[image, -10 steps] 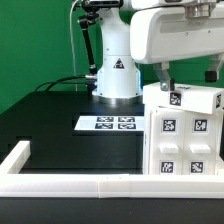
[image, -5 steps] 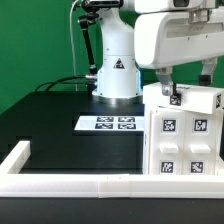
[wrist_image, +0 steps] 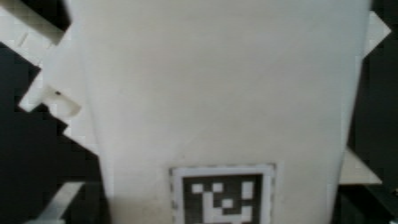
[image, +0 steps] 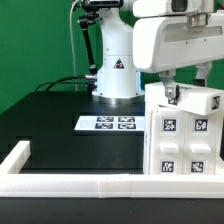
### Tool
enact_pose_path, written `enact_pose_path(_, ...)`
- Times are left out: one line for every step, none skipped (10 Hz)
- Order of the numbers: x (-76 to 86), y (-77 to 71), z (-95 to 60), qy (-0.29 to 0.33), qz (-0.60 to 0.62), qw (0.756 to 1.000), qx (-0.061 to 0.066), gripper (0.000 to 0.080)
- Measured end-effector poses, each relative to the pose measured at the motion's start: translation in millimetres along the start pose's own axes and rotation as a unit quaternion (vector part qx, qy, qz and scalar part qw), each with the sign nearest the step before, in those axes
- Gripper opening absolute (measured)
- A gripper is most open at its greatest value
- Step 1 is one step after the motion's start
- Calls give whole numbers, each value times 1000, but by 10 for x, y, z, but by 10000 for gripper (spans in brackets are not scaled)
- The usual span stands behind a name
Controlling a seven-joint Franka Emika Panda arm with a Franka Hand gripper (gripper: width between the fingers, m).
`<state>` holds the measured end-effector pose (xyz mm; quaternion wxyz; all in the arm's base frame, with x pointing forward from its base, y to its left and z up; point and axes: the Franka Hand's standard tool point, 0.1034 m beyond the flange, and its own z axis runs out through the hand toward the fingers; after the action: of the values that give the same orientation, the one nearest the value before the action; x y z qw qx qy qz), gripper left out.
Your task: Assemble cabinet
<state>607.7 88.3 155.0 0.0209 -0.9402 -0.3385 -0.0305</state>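
Note:
The cabinet (image: 185, 140) is a white block with black-and-white tags on its faces. It stands on the black table at the exterior view's right. My gripper (image: 171, 95) comes down from the white hand onto the cabinet's top edge, and its fingers close on a panel there. In the wrist view a white cabinet panel (wrist_image: 214, 90) fills the picture very close up, with one tag (wrist_image: 226, 192) low on it. The fingertips themselves are hidden.
The marker board (image: 110, 123) lies flat in the middle of the table. A long white border rail (image: 70, 185) runs along the front and turns up at the exterior view's left. The robot's base (image: 116, 75) stands behind, before a green wall.
The hand has moved a little down. The cabinet's top edge has barely moved.

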Motion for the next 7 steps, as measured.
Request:
enact_pose_path(-1,2,0,0,17,1000,0,554)
enact_pose_path(-2,4,0,0,17,1000,0,554)
enact_pose_path(-1,4,-1,1,26,1000,1,554)
enact_pose_path(2,10,-5,9,111,994,1,554)
enact_pose_path(8,9,-13,12,174,985,-1,554)
enact_pose_path(4,18,-10,14,216,976,-1,554)
enact_pose_path(-1,28,-8,15,267,964,-1,555)
